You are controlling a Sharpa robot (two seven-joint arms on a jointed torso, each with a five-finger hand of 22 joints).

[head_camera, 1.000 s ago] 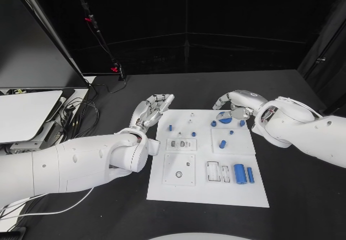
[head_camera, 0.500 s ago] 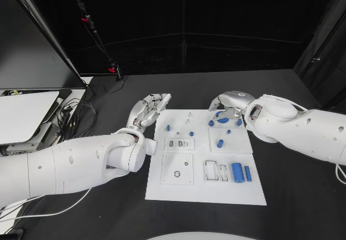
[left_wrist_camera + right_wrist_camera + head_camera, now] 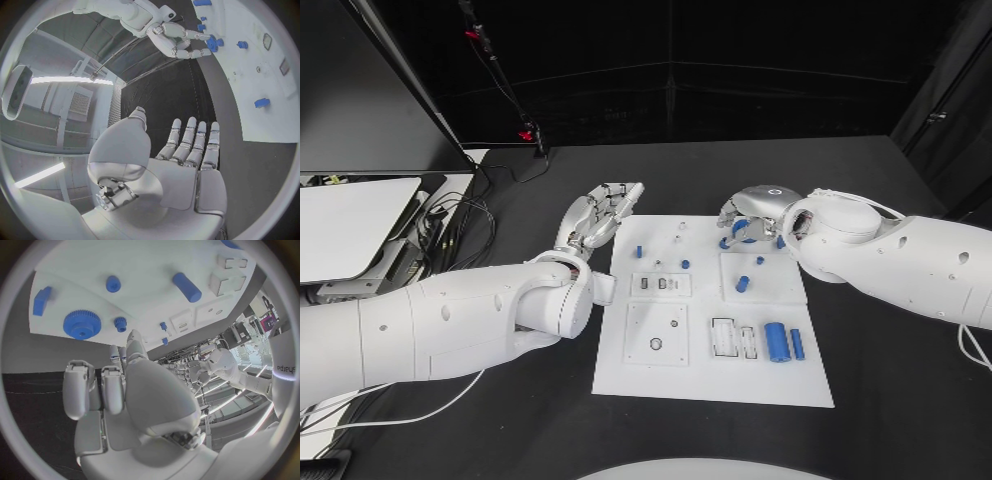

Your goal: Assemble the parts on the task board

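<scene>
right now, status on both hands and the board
Left hand open, flat beside task board. Right hand empty, fingers curled over the blue gear at the far edge. Nothing blocking.

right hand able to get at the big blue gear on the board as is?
Probably yes. The right hand hovers just over the large blue toothed gear at the white task board's far edge, holding nothing, with nothing between them.

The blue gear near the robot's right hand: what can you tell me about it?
The gear is a large, round, bright blue wheel with fine teeth around its rim and a raised hub in the middle; it looks like plastic. It lies flat on the white board, at the far corner. The right hand hovers over it with fingers curled, and no finger can be seen touching it.
</scene>
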